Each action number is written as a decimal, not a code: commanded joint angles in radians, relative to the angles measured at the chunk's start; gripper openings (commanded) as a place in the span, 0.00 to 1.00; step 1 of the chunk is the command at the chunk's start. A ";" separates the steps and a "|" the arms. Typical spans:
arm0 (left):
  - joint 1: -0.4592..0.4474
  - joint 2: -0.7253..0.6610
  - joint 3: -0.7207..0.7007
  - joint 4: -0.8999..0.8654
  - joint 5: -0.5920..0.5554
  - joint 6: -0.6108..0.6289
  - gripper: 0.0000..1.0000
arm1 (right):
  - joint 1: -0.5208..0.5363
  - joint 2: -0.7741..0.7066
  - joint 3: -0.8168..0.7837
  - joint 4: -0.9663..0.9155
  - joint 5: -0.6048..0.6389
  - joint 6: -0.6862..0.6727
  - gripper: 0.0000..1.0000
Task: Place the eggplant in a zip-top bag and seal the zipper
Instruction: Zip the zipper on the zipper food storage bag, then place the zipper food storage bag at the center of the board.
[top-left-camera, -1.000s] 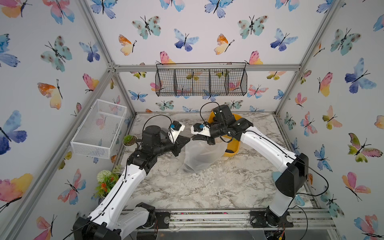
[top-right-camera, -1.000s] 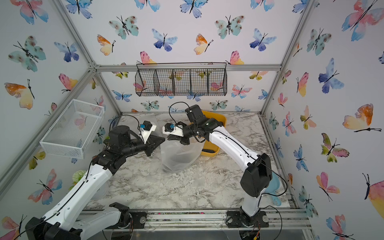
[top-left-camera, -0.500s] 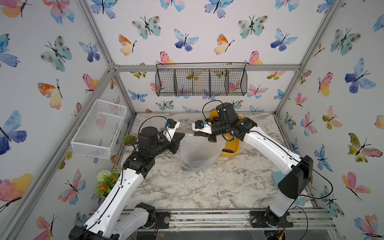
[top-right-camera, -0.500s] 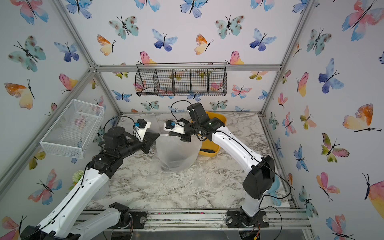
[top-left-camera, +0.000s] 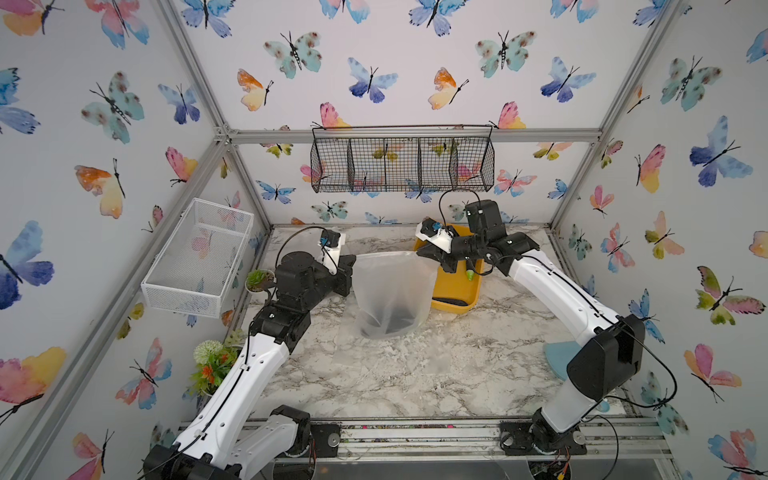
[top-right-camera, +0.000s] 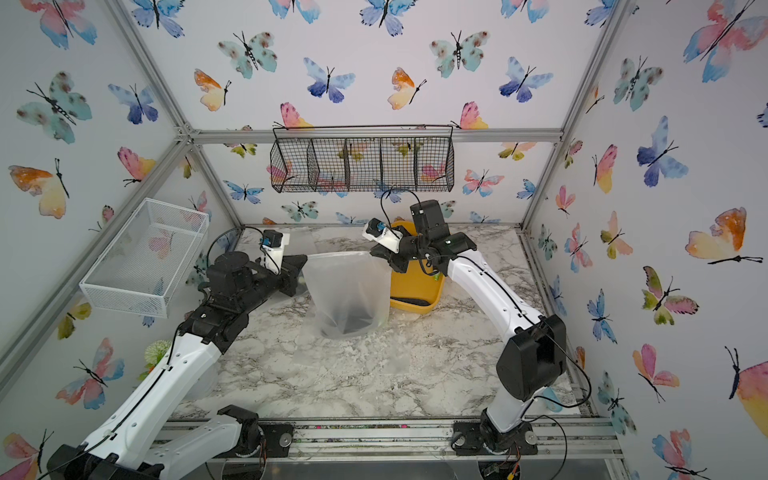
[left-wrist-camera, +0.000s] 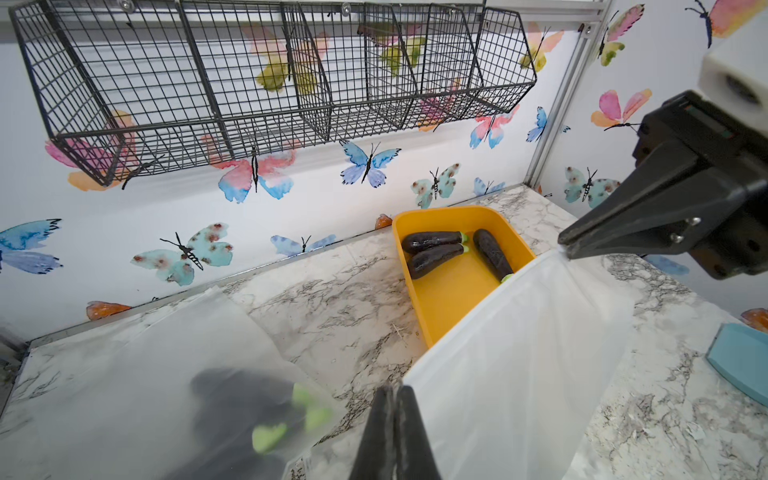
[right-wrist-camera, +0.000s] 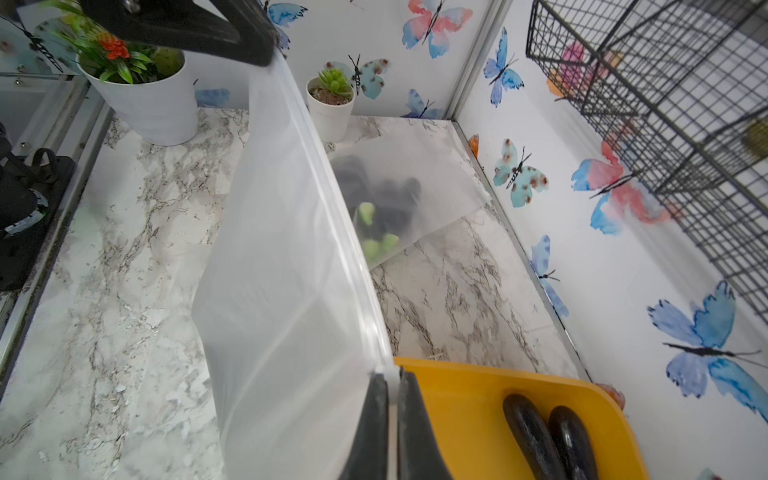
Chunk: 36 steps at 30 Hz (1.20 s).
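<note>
Top views show your left claw (top-left-camera: 351, 266) and right claw (top-left-camera: 423, 252) each clamped on a bag (top-left-camera: 390, 286) corner, no eggplant inside yet; pull it taut and level, then fill it and pinch along the zipper (top-left-camera: 386, 252).

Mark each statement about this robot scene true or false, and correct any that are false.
1. The left pincer and the right pincer are each shut on a top corner of the held bag. True.
2. The yellow tray is empty. False: three eggplants lie in it.
3. A second bag, with dark eggplant shapes inside, lies flat on the table. True.
4. The succulent pot has tipped over. False: it stands upright.
</note>
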<state>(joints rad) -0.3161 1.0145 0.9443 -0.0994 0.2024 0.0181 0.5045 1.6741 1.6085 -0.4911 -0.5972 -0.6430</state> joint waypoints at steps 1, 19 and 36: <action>0.034 -0.020 -0.019 0.033 -0.109 -0.009 0.00 | -0.051 -0.043 -0.037 -0.009 0.078 0.037 0.04; -0.005 -0.043 -0.019 0.034 0.247 0.117 0.00 | -0.081 -0.016 0.055 0.104 -0.186 0.085 0.41; -0.163 -0.109 0.025 -0.161 0.357 0.289 0.00 | -0.083 0.065 0.101 -0.372 -0.221 -0.320 0.54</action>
<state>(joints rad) -0.4789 0.9207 0.9413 -0.2092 0.5377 0.2741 0.4213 1.7321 1.7180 -0.7532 -0.7906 -0.8898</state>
